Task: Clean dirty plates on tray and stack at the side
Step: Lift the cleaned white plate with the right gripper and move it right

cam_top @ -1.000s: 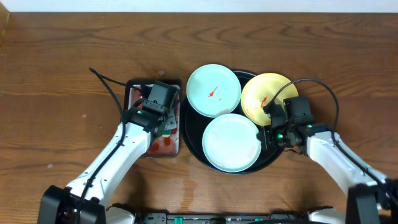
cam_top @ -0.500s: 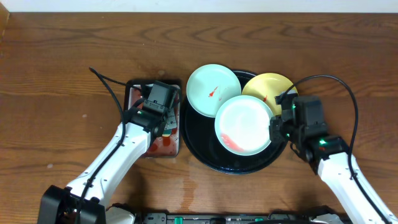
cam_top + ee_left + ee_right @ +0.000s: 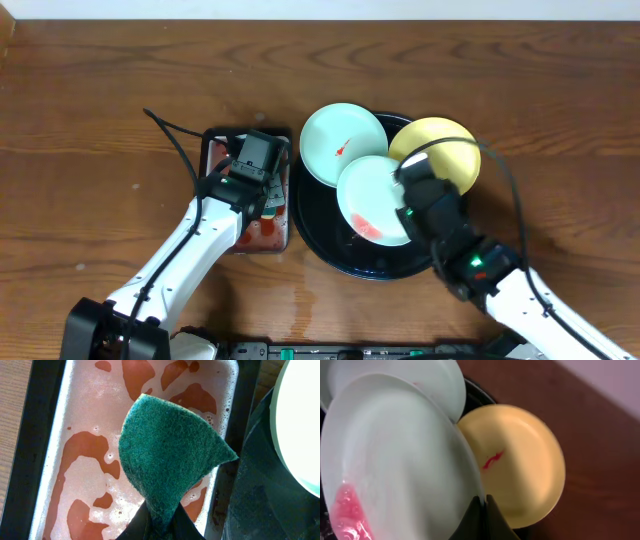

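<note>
Overhead: wipe step, with right gripper (image 3: 482, 506) clamped on an aqua plate (image 3: 370, 195) tilted over the middle of the tray (image 3: 322, 245), left gripper (image 3: 160, 521) pinching a green pad (image 3: 170, 455) over the sponge tray (image 3: 42, 460); next, likely pad onto smear (image 3: 368, 227).

The left arm (image 3: 190, 250) reaches in from the counter's (image 3: 80, 120) near-left edge, and the left gripper (image 3: 160, 521) points down with its fingers pinched on a green scouring pad (image 3: 170, 455). The right arm (image 3: 520, 295) stretches in from the near-right corner, with the right gripper (image 3: 482, 506) clamped on the rim of a tilted pale aqua plate (image 3: 395, 460).
</note>
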You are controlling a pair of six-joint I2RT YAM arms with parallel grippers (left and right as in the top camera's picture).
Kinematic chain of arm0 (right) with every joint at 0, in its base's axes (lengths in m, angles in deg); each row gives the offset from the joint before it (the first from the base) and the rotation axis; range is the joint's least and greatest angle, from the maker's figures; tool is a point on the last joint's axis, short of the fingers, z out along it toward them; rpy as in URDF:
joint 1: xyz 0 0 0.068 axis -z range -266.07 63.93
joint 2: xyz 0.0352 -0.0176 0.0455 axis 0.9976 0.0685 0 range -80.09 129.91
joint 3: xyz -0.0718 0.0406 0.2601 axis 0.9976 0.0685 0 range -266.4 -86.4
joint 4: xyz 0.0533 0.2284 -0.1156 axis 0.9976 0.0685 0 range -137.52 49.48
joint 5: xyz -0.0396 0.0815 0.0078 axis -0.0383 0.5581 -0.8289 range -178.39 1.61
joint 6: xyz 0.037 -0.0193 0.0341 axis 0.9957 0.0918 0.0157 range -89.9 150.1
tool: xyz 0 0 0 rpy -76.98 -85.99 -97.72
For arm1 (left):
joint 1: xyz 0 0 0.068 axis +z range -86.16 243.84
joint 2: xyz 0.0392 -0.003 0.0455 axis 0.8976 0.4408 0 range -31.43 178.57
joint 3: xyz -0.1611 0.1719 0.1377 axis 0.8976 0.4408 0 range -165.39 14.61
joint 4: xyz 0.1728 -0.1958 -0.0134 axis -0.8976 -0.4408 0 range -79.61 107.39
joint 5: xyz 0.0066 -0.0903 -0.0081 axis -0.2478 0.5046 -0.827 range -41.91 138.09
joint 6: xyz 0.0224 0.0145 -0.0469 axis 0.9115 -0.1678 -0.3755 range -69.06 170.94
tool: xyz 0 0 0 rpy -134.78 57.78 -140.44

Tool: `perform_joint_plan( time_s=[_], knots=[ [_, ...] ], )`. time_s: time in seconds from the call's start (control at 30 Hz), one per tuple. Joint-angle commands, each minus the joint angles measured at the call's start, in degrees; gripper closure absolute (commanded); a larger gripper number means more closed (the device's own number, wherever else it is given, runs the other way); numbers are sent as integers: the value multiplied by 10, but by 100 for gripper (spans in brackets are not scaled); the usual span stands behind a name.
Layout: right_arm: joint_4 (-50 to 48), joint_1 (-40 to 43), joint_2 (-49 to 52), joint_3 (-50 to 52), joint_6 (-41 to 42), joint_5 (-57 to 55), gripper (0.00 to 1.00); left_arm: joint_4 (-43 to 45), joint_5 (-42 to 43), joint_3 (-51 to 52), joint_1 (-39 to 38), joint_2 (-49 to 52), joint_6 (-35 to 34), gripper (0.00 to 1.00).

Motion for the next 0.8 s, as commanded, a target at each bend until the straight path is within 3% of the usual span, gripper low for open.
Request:
perform_joint_plan(
  time_s=[0.0, 0.23, 0.77],
  knots=[
    [-20, -79, -7, -11, -63, -187, 99, 4, -1, 6, 2, -4, 10, 92],
    [-102, -194, -7, -11, -176, -368, 99, 4, -1, 6, 2, -4, 10, 92],
    [-135, -217, -7, -11, -199, -395, 99, 4, -1, 6, 2, -4, 10, 92]
  ],
)
